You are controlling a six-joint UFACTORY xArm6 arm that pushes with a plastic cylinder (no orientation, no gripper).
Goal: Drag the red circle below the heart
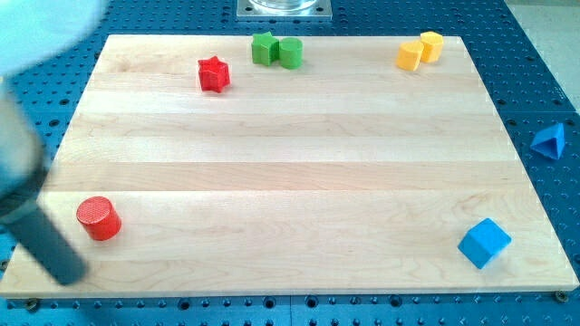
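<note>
The tip (71,272), which carries no pincer, sits lower-left of the red circle (98,218); approach step; the heart cannot be identified, so the push direction is unsettled.

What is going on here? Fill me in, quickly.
A robot arm with a dark rod is working on a wooden board, set to drag the red circle below a heart-shaped block. My tip sits at the view's bottom left, just left of and below the red circle, apparently not touching it. Two yellow blocks lie at the top right; which one is the heart I cannot tell.
</note>
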